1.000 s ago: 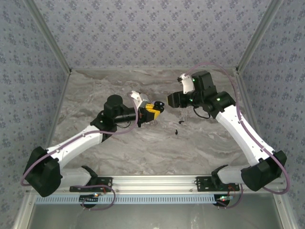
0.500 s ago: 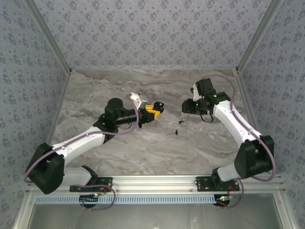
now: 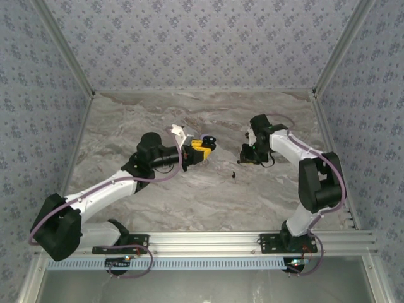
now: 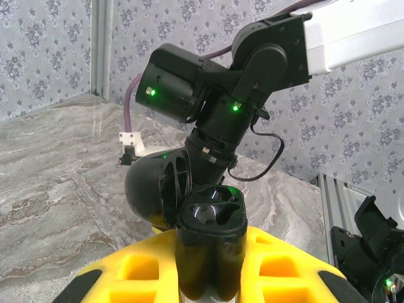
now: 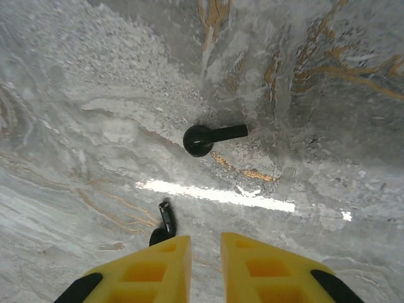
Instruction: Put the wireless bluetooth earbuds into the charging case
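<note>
The black charging case (image 4: 211, 252) stands upright in my left gripper (image 4: 211, 278), which is shut on it. Its lid (image 4: 151, 189) hangs open to the left and both wells (image 4: 213, 211) are empty. From above, the case (image 3: 208, 139) is held over the table's middle by the left gripper (image 3: 202, 148). My right gripper (image 3: 245, 155) points down at the table, jaws narrowed to a slit with nothing between them. One black earbud (image 5: 211, 137) lies ahead of the right gripper (image 5: 205, 243). Another earbud (image 5: 164, 224) lies just outside the right gripper's left fingertip (image 5: 158, 265). A black earbud (image 3: 233, 173) lies on the marble.
The marble table (image 3: 189, 196) is walled by patterned panels at the back and sides. The right arm's dark wrist housing (image 4: 208, 95) hangs close behind the case. An aluminium rail (image 3: 202, 240) runs along the near edge.
The right arm has folded in and dropped its gripper towards the table by the earbuds, and its jaws have narrowed. The left arm and the case have hardly moved.
</note>
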Robot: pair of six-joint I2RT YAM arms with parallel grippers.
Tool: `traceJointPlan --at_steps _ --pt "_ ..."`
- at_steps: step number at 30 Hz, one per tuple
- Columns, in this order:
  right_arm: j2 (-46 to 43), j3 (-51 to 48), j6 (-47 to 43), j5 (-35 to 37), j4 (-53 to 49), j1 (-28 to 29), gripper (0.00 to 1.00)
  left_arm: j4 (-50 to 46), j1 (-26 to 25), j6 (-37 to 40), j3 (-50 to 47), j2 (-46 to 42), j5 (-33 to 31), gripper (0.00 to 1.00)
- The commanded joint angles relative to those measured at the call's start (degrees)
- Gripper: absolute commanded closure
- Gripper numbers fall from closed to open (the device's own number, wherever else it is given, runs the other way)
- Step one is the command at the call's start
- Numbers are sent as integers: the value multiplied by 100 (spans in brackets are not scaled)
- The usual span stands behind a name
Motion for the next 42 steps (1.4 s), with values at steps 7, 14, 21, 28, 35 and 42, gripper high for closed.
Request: traceJointPlan --at_steps 7,14,21,28,35,42 --pt "462 -75 454 108 595 145 88 35 -42 11 -59 -245 -42 84" --pt "691 5 723 466 761 247 92 -12 -49 14 -66 -268 -66 84" --pt "873 79 835 611 837 292 92 -54 -42 33 -56 -264 -78 84" --pt "1065 205 924 400 1046 318 92 -131 -47 64 -33 -291 -84 84" --pt "1173 327 982 128 1311 344 92 -196 -46 98 -15 -319 -117 84" --pt "920 336 510 -146 1267 425 84 -205 -47 96 -1 -307 -117 84"
